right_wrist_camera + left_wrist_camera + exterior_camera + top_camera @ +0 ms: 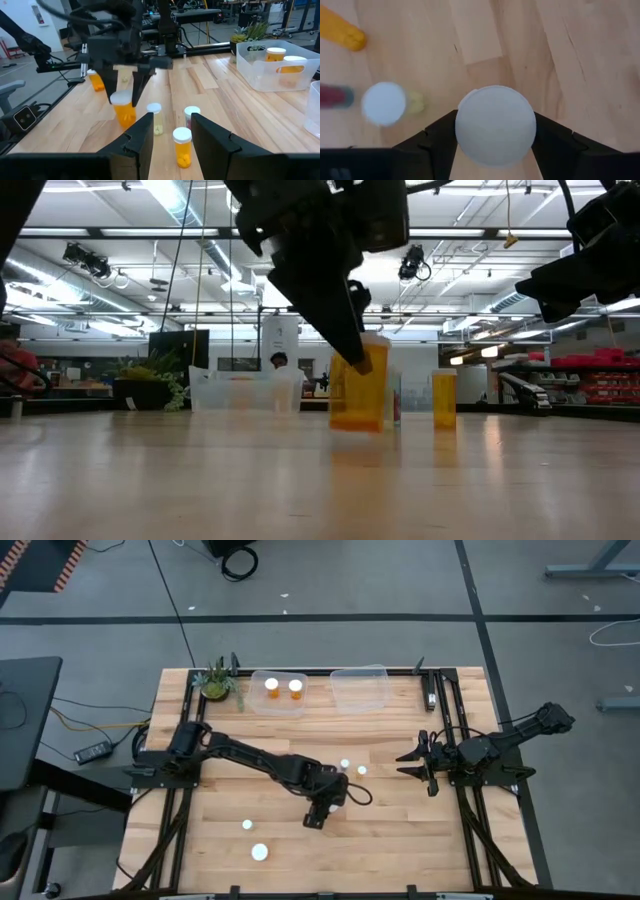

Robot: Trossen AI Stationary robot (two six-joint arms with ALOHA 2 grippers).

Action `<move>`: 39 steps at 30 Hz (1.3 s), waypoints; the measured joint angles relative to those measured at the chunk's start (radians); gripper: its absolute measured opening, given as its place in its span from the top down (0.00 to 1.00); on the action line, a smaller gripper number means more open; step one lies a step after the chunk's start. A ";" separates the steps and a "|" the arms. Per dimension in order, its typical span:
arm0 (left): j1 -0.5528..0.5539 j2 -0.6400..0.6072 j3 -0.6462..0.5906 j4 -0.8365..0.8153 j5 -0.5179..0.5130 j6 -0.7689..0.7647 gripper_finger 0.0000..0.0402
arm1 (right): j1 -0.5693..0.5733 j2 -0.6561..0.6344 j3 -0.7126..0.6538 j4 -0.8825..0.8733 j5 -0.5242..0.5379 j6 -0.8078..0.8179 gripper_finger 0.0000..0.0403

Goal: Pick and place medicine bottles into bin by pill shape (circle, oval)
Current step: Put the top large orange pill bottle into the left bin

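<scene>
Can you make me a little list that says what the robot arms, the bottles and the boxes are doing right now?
left gripper: fingers closed around the white cap of an orange medicine bottle, mid-table
right gripper: waiting at the table's right side, holding nothing
left clear plastic bin: holds two orange white-capped bottles
right clear plastic bin: no bottles visible inside
loose bottles: several small ones standing on the wooden table
green potted plant: far left corner

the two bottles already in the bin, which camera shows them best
The right wrist view: both bottles stand upright, white caps over orange bodies, inside the clear bin near the plant. The high view shows their white caps and a little of the orange bodies. The low view and left wrist view do not show them clearly.
</scene>
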 joint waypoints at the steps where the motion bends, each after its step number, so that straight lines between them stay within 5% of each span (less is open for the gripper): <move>1: 0.003 -0.012 0.000 -0.010 0.000 -0.003 0.44 | 0.000 0.000 0.000 0.000 0.000 0.000 0.66; 27: 0.254 -0.188 0.000 -0.568 -0.235 0.054 0.41 | 0.000 0.000 0.000 0.000 0.000 0.000 0.66; 39: 0.447 -0.188 0.000 -0.626 -0.240 0.195 0.44 | 0.000 0.000 0.000 0.000 0.000 0.000 0.66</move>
